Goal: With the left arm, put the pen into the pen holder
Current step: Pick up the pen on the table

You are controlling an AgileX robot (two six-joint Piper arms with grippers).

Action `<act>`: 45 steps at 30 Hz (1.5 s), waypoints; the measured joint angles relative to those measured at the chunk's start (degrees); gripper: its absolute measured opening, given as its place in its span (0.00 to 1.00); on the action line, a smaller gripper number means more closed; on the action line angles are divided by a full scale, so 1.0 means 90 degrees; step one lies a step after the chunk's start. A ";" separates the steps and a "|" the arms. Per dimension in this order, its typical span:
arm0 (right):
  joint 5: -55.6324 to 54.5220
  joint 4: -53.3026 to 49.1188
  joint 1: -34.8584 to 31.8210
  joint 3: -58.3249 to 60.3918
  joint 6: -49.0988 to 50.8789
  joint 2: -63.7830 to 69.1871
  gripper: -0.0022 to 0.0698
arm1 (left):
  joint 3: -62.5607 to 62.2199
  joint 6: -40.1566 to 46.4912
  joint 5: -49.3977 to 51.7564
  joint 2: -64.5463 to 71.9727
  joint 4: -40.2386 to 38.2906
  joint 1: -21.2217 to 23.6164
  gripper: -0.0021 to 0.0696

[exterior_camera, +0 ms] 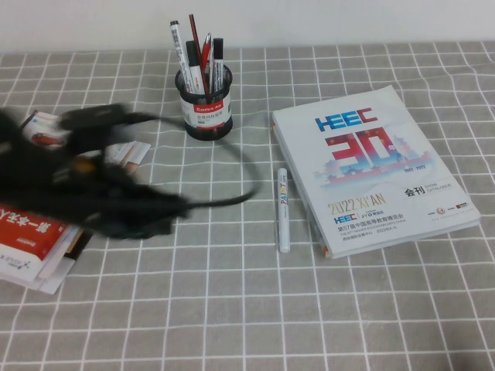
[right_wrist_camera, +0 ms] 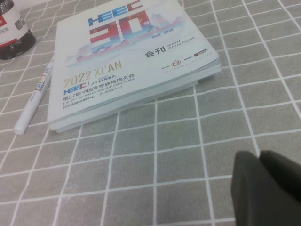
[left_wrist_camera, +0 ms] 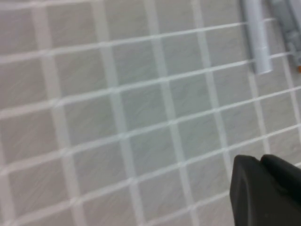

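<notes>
Checked cloth covers the tabletop (exterior_camera: 232,309). One pen (exterior_camera: 283,210) is seen lying flat, well apart from the blurred left claw (exterior_camera: 155,220), beside one catalogue (exterior_camera: 371,166). One pen holder (exterior_camera: 204,104) stands beyond, holding several pens. Both the left and the right claw (right_wrist_camera: 268,188) are clenched.

Grey tablecloth (exterior_camera: 232,309) with white grid lines. White pen (exterior_camera: 283,209) (multicoloured lettering on barrel). Black mesh pen holder (exterior_camera: 204,108), red-and-white label. White catalogue (exterior_camera: 371,166), blue-and-red lettering. Black left arm (exterior_camera: 85,178). Red-and-white booklets (exterior_camera: 35,239).
</notes>
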 joint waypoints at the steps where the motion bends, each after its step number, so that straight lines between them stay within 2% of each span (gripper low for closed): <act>1: 0.0000 0.0000 0.0000 0.0000 0.0000 0.0000 0.01 | -0.0242 -0.0104 0.0000 0.0265 0.0104 -0.0200 0.03; 7: 0.0000 0.0000 0.0000 0.0000 0.0000 0.0000 0.01 | -0.1637 -0.0568 0.0191 0.1766 0.0539 -0.1138 0.03; 11: 0.0000 0.0000 0.0000 0.0000 0.0000 0.0000 0.01 | -0.2712 -0.0952 0.0694 0.2725 0.1039 -0.1659 0.03; 17: 0.0000 0.0000 0.0000 0.0000 0.0000 0.0000 0.01 | -0.4062 -0.1197 0.1532 0.3771 0.1462 -0.2026 0.03; 23: 0.0000 0.0000 0.0000 0.0000 0.0000 0.0000 0.01 | -0.4951 -0.0923 0.1901 0.4359 0.1506 -0.2117 0.05; 25: 0.0000 0.0000 0.0000 0.0000 0.0000 0.0000 0.01 | -0.5167 -0.0761 0.1991 0.4516 0.1519 -0.2117 0.12; 29: 0.0000 0.0000 0.0000 0.0000 0.0000 0.0000 0.01 | -0.5576 -0.0706 0.2131 0.4829 0.1519 -0.2020 0.32; 31: 0.0000 0.0000 0.0000 0.0000 0.0000 0.0000 0.01 | -0.5721 -0.0802 0.2141 0.4965 0.1547 -0.1971 0.36; 45: 0.0000 0.0000 0.0000 0.0000 0.0000 0.0000 0.01 | -0.6554 -0.0909 0.2224 0.6034 0.1858 -0.1852 0.40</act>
